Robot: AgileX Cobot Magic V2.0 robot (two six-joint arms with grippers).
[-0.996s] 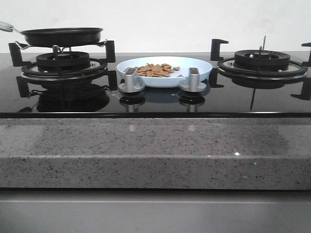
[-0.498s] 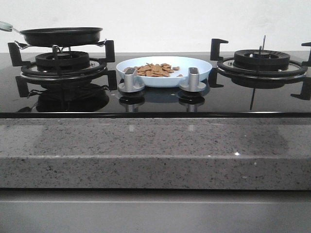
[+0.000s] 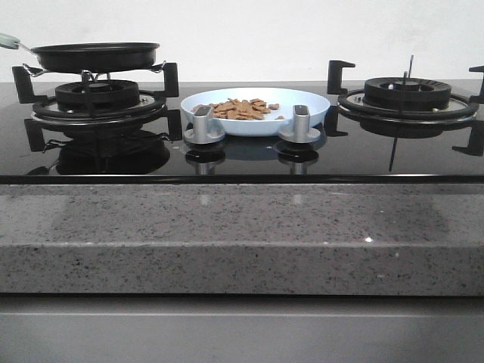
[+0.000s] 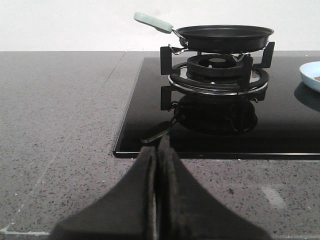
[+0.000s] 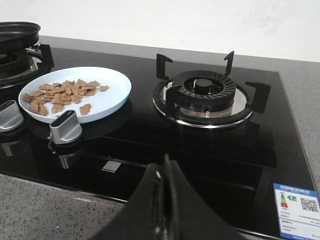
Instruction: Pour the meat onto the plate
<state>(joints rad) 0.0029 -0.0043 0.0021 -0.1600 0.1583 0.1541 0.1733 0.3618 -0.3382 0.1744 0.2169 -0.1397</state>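
Pale-blue plate (image 3: 255,110), frame centre, already carries the meat (image 3: 243,109); black pan (image 3: 96,56) parked upper left on its burner, so left hand (image 4: 157,150) and right hand (image 5: 165,172) hang closed, holding nothing.

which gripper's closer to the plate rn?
Right. The right gripper sits shut, the plate close ahead of it; the left gripper faces the pan's burner, plate barely in view.
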